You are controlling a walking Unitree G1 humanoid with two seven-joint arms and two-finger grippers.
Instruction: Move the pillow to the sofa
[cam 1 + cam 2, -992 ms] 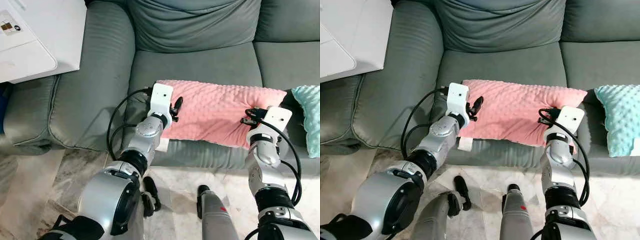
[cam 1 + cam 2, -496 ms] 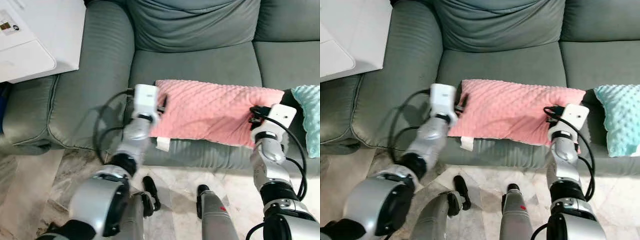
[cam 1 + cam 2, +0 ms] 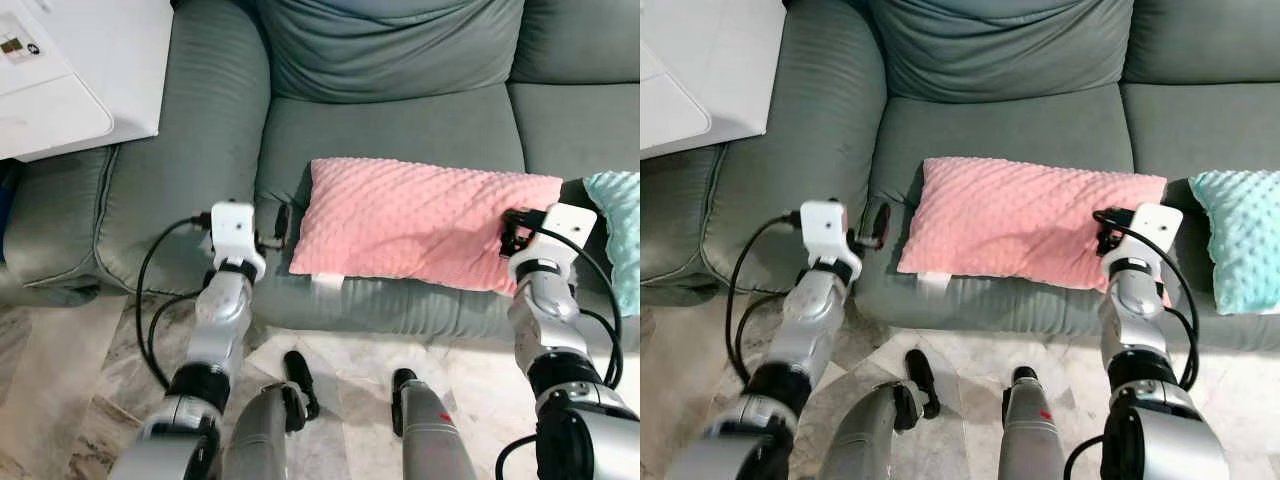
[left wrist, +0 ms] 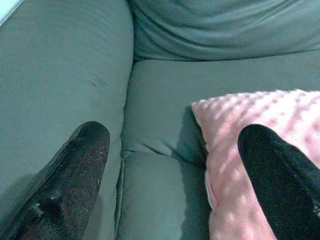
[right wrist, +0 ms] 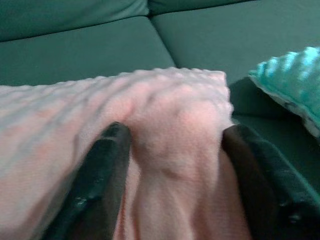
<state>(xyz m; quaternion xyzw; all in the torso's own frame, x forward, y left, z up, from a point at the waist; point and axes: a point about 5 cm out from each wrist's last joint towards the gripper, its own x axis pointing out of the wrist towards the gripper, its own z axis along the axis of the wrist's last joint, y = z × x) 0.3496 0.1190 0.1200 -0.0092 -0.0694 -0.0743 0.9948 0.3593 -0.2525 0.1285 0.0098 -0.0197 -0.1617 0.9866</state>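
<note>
Pink pillow [image 3: 425, 222]: a dimpled, oblong cushion lying flat on the left seat cushion of the grey sofa [image 3: 400, 120], its long side along the seat's front edge; a small white tag hangs from its near edge.
Left gripper [image 3: 280, 224]: clear of the pillow's left end, near the inner side of the sofa armrest; in the left wrist view its two black fingers [image 4: 65, 175] stand wide apart with nothing between them, one over the armrest, the other in front of the pillow's corner.
Right gripper [image 3: 512, 228]: at the pillow's right end; in the right wrist view the fingers [image 5: 102, 170] lie on either side of a bunched fold of pink fabric, touching it.
Teal pillow [image 3: 618, 230]: on the next seat cushion, just beside the pink pillow's right end.
White unit [image 3: 70, 70]: beside the sofa's left armrest.
Floor [image 3: 350, 370]: pale marbled tile in front of the sofa.
</note>
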